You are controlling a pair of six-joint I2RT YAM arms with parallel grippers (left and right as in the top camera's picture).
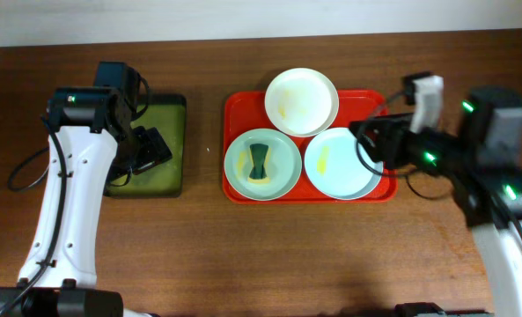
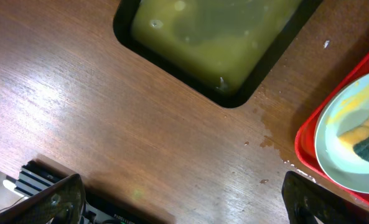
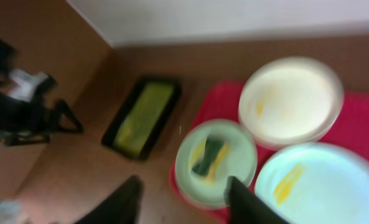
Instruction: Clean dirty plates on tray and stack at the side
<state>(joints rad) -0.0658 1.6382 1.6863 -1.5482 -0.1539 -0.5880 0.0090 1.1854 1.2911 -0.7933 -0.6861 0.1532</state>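
Note:
Three plates lie on the red tray [image 1: 238, 189]. The white-cream plate [image 1: 301, 101] sits at the back with a faint yellow smear. A pale blue-green plate [image 1: 261, 165] at the front left holds a green and yellow sponge [image 1: 260, 162]. A pale blue plate [image 1: 340, 163] at the front right has a yellow smear. My left gripper [image 1: 150, 150] is open and empty over the dark green tray [image 1: 155, 141]. My right gripper [image 1: 366, 141] is open and empty at the tray's right side. The right wrist view is blurred and shows the plates [image 3: 215, 162].
The dark green tray holds yellowish-green liquid [image 2: 215, 37]. Small wet spots [image 2: 265, 143] lie on the wood between the two trays. The red tray's corner and the sponge plate [image 2: 349, 143] show at the right of the left wrist view.

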